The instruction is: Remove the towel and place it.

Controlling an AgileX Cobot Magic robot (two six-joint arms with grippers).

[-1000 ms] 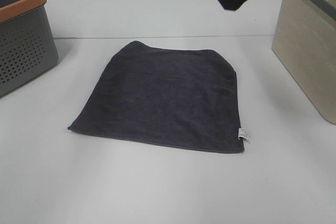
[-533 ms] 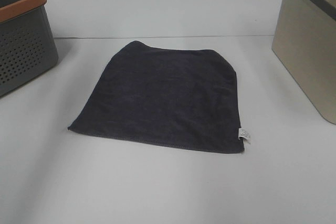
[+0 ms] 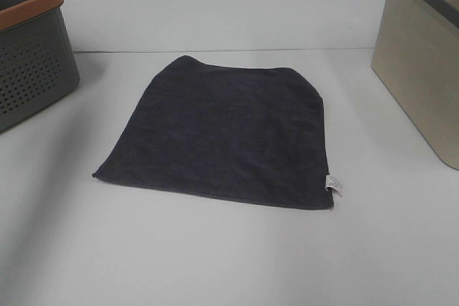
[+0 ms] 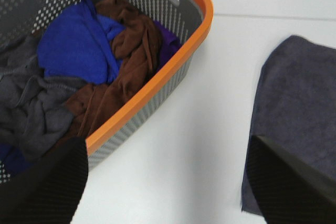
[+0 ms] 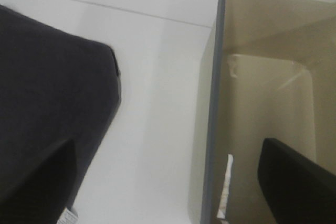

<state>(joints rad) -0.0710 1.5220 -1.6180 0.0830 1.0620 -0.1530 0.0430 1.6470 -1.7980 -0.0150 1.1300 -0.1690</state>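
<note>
On the surface [image 3: 215,263], centre: towel [image 3: 222,134] lies flat, between both baskets.
Left tool [image 4: 168,182]: spread wide, empty, between grey basket [image 4: 173,72] and towel.
Right tool [image 5: 168,182]: wide, empty, over beige basket [image 5: 210,129] rim.

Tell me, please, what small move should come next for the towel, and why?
Probably lower the right gripper toward the edge of the towel nearest the beige bin. The towel lies flat on the table, ungrasped; both grippers look open and empty, and the bin appears nearly empty, while the gray basket already holds clothes.
</note>
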